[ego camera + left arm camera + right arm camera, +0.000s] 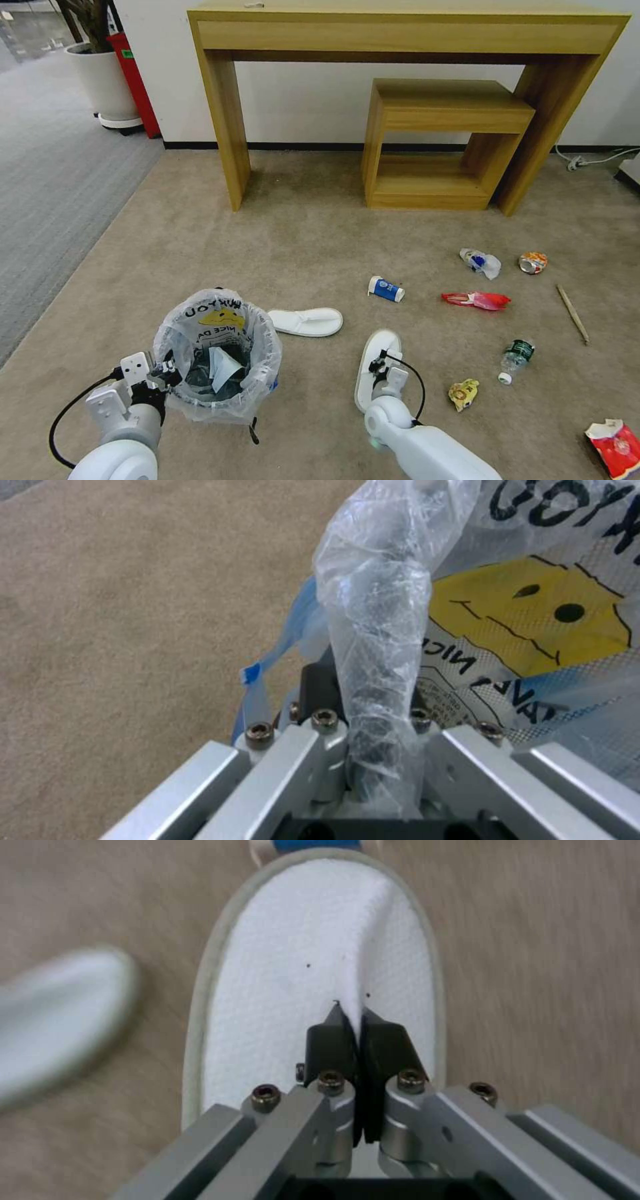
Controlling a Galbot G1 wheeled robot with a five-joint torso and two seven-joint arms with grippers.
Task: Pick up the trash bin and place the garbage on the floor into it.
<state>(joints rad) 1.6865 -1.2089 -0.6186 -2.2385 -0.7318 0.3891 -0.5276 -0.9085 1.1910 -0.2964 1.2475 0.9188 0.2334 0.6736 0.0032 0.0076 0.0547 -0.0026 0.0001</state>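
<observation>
While left fingers clamp trash bin rim, right fingers pinch slipper — closed.

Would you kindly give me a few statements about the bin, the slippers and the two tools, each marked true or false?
1. The left tool is clamped on the bagged rim of the trash bin. True.
2. The right tool is pinching the fabric of a white slipper. True.
3. The other slipper lies inside the bin. False: it lies on the carpet beside the bin.
4. The blue-white paper cup stands upright. False: it lies on its side.
5. The small bottle lies on the carpet to the right of the pinched slipper. True.
</observation>
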